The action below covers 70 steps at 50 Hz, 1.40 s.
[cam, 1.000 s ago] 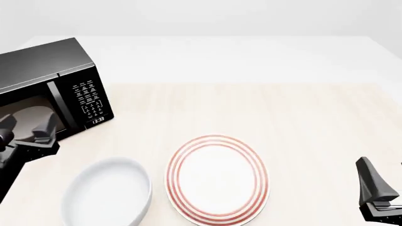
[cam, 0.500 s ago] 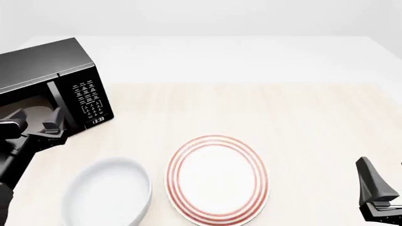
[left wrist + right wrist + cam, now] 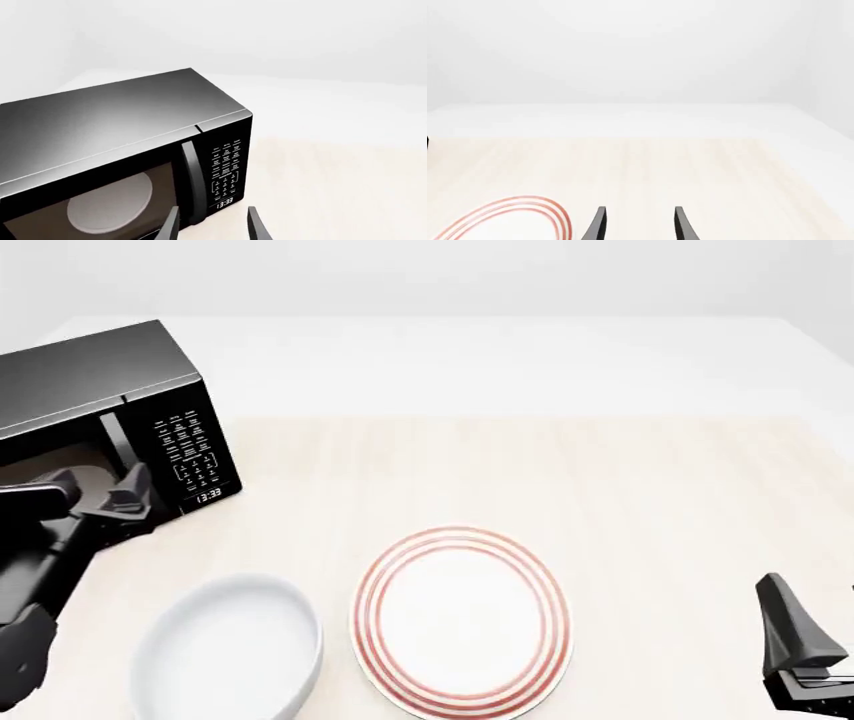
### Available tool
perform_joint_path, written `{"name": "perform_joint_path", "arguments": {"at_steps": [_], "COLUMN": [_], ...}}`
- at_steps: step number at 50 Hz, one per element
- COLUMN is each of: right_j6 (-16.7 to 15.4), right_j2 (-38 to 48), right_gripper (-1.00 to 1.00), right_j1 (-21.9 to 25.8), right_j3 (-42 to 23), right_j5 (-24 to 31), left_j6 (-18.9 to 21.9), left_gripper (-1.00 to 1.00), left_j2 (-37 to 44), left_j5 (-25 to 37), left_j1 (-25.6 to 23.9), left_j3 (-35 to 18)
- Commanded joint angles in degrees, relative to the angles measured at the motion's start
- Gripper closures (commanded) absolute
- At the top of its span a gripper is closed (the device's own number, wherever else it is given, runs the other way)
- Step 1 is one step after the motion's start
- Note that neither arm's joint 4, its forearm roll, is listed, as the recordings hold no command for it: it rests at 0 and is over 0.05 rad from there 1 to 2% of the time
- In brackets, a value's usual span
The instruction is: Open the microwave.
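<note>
You are looking at a simulated kitchen-style tabletop, not a real room. A pale wood-grain table [image 3: 641,490] carries a black microwave [image 3: 120,410], a red-ringed plate [image 3: 461,615] and a white bowl [image 3: 227,655]. Plain white, featureless surroundings enclose it.

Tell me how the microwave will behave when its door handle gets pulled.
The microwave looks big, boxy and flat-based, so it probably won't tip. On the smooth table it may slide toward the left tool. The glossy handle could be slippery.
</note>
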Motion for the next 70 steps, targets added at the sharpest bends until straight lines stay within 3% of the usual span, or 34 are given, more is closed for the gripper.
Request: {"name": "perform_joint_path", "arguments": {"at_steps": [1, 39, 70], "right_j6": [0.0, 0.0, 0.0], "right_j2": [0.0, 0.0, 0.0], "right_gripper": [-1.0, -1.0, -1.0], "right_j1": [0.0, 0.0, 0.0], "right_j3": [0.0, 0.0, 0.0], "right_j5": [0.0, 0.0, 0.0], "left_j6": [-1.0, -2.3, -2.3], "left_gripper": [-1.0, -1.0, -1.0], "left_j2": [5.8, 21.7, 28.9], "left_j5": [-3.1, -14.0, -15.7], "left_j1": [0.6, 2.5, 1.3], "left_j3": [-1.3, -4.5, -10.7]}}
